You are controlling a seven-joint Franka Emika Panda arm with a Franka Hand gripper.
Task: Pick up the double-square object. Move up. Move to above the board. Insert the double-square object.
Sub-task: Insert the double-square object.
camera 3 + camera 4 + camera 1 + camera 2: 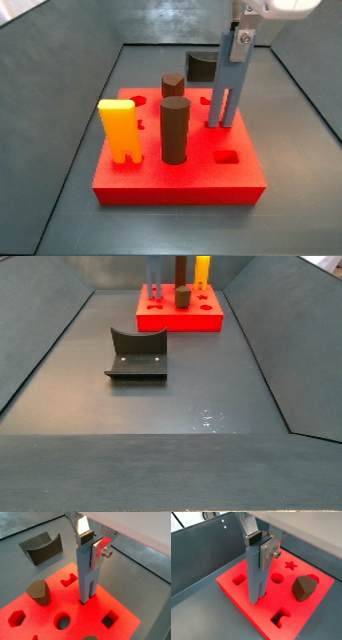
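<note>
My gripper [89, 548] is shut on the top of the double-square object [87, 574], a tall grey-blue bar held upright. Both wrist views show the silver fingers [271, 548] clamping it. Its two square legs reach down to the red board [123, 619], with the tips at the board's surface [254, 601]; how deep they sit cannot be told. In a side view the gripper [242, 40] holds the bar [230, 88] over the board's far right part [181, 180]. The board [201, 324] also shows far off in a side view.
On the board stand a yellow-orange two-legged block [120, 130], a dark brown cylinder [175, 130] and a brown peg [173, 85]. Open holes include a star [291, 565], a circle [276, 577] and a square [227, 157]. The dark fixture [136, 353] stands on the grey floor.
</note>
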